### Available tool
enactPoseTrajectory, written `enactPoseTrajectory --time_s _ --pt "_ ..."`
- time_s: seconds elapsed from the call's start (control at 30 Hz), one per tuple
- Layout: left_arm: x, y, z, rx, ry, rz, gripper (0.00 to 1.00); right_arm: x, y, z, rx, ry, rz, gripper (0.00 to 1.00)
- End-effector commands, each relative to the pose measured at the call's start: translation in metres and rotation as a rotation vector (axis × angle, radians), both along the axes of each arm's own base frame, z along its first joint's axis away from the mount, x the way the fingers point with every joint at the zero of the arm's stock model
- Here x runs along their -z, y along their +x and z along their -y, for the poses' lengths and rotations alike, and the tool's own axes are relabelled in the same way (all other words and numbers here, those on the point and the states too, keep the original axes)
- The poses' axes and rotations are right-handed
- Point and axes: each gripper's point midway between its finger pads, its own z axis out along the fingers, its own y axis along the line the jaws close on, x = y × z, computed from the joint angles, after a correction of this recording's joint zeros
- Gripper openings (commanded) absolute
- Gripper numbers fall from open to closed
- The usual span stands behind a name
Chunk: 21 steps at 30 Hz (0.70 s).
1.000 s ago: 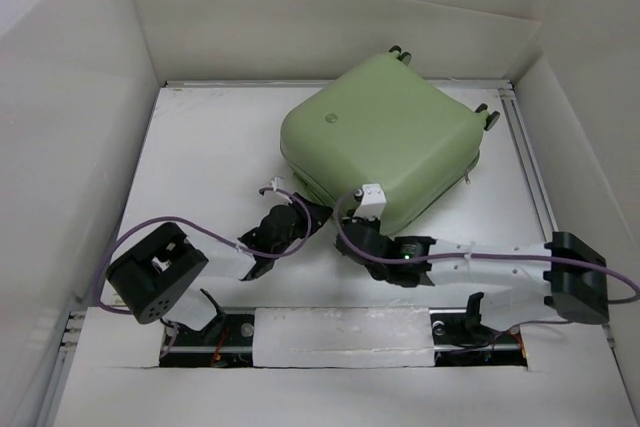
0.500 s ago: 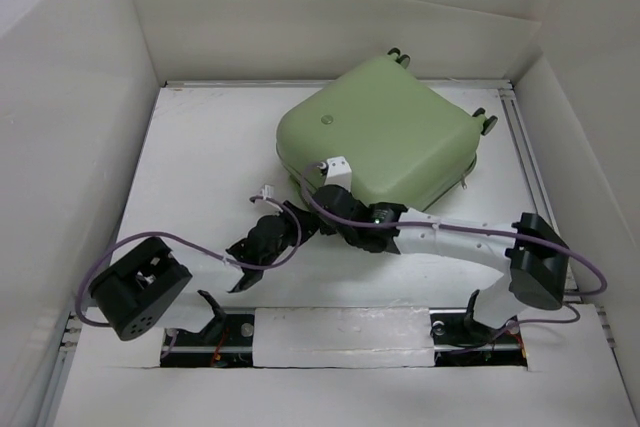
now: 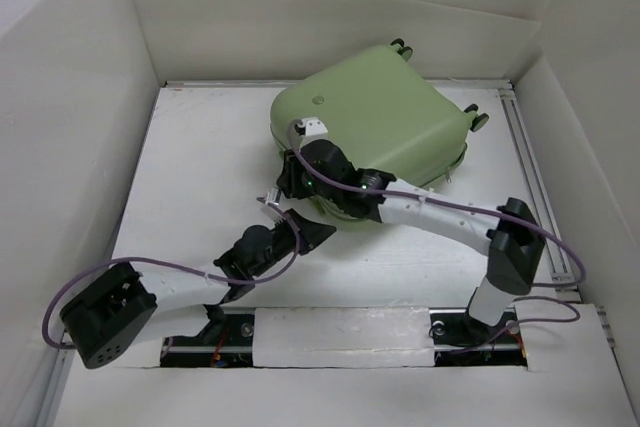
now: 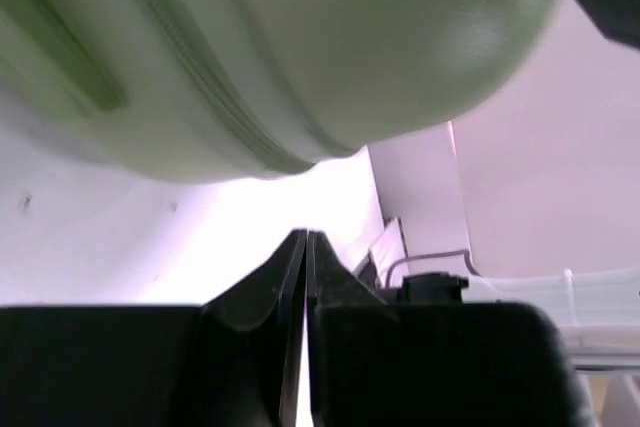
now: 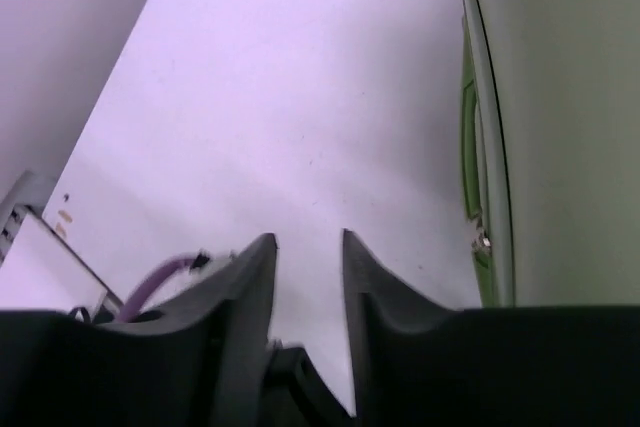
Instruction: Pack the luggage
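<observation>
— Right gripper (image 5: 306, 239): spread, pinching nothing, just beside the closed suitcase (image 3: 385, 117), upper centre.
— Left gripper (image 4: 305, 244): pressed together, empty, in front of the shell's near corner.
— Best to trace the zip (image 4: 215, 97) for its pull before tugging.
— Right forearm reaching leftward; left forearm low, angled up-right.

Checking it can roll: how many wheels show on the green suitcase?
2: one small black wheel at the far corner of the pale green hard-shell suitcase, one at its right corner. Others may be hidden underneath.
</observation>
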Motion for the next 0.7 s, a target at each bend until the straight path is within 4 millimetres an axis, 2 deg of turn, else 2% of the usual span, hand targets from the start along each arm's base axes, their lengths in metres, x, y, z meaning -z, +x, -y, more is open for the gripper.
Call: enactPoseTrajectory --time_s 0.0,0.03,0.07,0.1,0.13,0.17,0.2,0.23,0.27,0.3,0.33,0.37,0.4,0.43,0.47,0.5,0.57,0.6,0.63,0.67 --pt "-0.025 -0.008 0.007 0.063 -0.023 0.064 0.00 -0.097 -0.035 0.000 -0.044 0.208 0.140 0.42" --pt "-0.024 -0.008 0.004 0.051 -0.021 0.064 0.04 -0.104 -0.032 0.015 0.015 0.209 0.154 0.46" --pt "-0.017 -0.009 -0.001 0.041 0.002 0.046 0.08 -0.102 -0.033 0.028 0.040 0.197 0.157 0.50" --pt "-0.018 -0.008 -0.004 0.029 0.012 0.056 0.16 -0.120 -0.037 0.048 0.075 0.220 0.170 0.51" --pt "-0.027 -0.005 -0.010 -0.005 0.002 0.081 0.21 -0.122 -0.038 0.061 0.107 0.211 0.178 0.51" --pt "-0.017 -0.004 -0.015 -0.020 0.048 0.071 0.26 -0.117 -0.029 0.080 0.181 0.188 0.180 0.51" --pt "-0.026 0.002 -0.019 -0.049 0.051 0.087 0.31 -0.120 -0.030 0.101 0.223 0.178 0.178 0.51" --pt "-0.039 0.013 -0.028 -0.102 0.047 0.112 0.41 -0.116 -0.028 0.114 0.264 0.171 0.166 0.50" --pt "-0.062 0.023 -0.031 -0.134 0.047 0.157 0.47 -0.112 -0.017 0.134 0.334 0.157 0.164 0.47" --pt "-0.060 0.031 -0.037 -0.165 0.099 0.143 0.52 -0.095 -0.015 0.147 0.361 0.127 0.141 0.38" --pt "-0.072 0.042 -0.044 -0.203 0.111 0.157 0.55 -0.097 -0.016 0.166 0.403 0.150 0.131 0.31" --pt "-0.077 0.065 -0.058 -0.262 0.134 0.151 0.57 -0.093 -0.009 0.184 0.452 0.156 0.126 0.25" --pt "-0.104 0.080 -0.063 -0.280 0.110 0.182 0.60 -0.072 -0.009 0.198 0.481 0.131 0.105 0.12" --pt "-0.114 0.094 -0.070 -0.287 0.099 0.188 0.61 -0.079 -0.012 0.215 0.511 0.171 0.116 0.07" --pt "-0.111 0.117 -0.086 -0.285 0.090 0.150 0.61 -0.075 -0.011 0.228 0.544 0.181 0.112 0.04" --pt "-0.137 0.134 -0.093 -0.293 0.053 0.180 0.61 -0.059 -0.005 0.249 0.595 0.160 0.103 0.02" --pt "-0.149 0.162 -0.111 -0.340 0.050 0.168 0.61 -0.063 -0.008 0.280 0.667 0.204 0.114 0.01" --pt "-0.161 0.189 -0.133 -0.410 0.055 0.168 0.61 -0.060 -0.002 0.301 0.727 0.208 0.121 0.01" --pt "-0.166 0.203 -0.145 -0.444 0.057 0.170 0.61 -0.046 -0.003 0.315 0.763 0.184 0.110 0.01" --pt "-0.146 0.230 -0.168 -0.517 0.078 0.097 0.63 -0.047 -0.001 0.337 0.823 0.197 0.122 0.01"
